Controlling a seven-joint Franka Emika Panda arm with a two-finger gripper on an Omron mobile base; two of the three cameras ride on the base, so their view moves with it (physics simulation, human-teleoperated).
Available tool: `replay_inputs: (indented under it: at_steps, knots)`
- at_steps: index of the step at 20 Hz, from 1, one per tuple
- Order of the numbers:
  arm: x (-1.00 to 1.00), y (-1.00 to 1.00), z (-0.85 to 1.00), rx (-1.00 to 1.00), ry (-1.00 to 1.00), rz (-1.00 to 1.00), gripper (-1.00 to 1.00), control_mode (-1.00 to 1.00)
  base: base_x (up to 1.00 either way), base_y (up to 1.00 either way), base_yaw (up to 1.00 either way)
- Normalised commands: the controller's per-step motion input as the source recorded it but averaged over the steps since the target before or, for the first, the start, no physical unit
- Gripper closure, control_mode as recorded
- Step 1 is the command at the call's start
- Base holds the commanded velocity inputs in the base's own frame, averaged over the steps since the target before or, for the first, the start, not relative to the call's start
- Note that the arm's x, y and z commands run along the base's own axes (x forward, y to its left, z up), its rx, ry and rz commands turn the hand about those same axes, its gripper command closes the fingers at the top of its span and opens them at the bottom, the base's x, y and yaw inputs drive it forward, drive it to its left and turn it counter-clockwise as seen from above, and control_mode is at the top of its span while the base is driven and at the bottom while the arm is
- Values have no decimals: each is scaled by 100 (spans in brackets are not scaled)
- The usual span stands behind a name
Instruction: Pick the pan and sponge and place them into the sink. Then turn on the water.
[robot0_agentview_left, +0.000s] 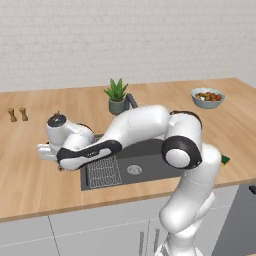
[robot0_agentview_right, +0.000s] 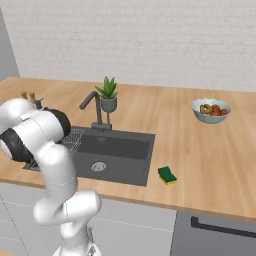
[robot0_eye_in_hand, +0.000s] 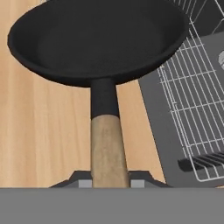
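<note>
My gripper (robot0_eye_in_hand: 111, 182) is shut on the light-brown wooden handle (robot0_eye_in_hand: 107, 144) of the black pan (robot0_eye_in_hand: 100, 39). A finger shows on each side of the handle at its near end. The pan sits over the wooden counter, its rim reaching over the sink's wire rack (robot0_eye_in_hand: 192, 100). In the left base view my hand (robot0_agentview_left: 49, 151) is at the left end of the dark-grey sink (robot0_agentview_left: 150, 161). The green and yellow sponge (robot0_agentview_right: 167, 175) lies on the counter just right of the sink (robot0_agentview_right: 125, 150). No water falls from the dark faucet (robot0_agentview_right: 93, 106).
A potted plant (robot0_agentview_left: 117, 97) stands behind the sink beside the faucet. A bowl of fruit (robot0_agentview_left: 207, 97) sits at the far right of the counter, and two small shakers (robot0_agentview_left: 17, 114) at the far left. My own arm arches over the basin.
</note>
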Motion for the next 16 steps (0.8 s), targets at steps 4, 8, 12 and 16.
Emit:
replay_inputs:
  at_steps: [4,8,12,16]
  knots:
    - [-12,-76,45,8,-3,4,100,-100,0,0,0]
    - [-6,-74,42,0,0,17,100,-100,0,0,0]
    - [-7,-86,32,-1,0,27,100,-100,0,0,0]
    - [-7,-97,16,-12,0,42,100,-100,0,0,0]
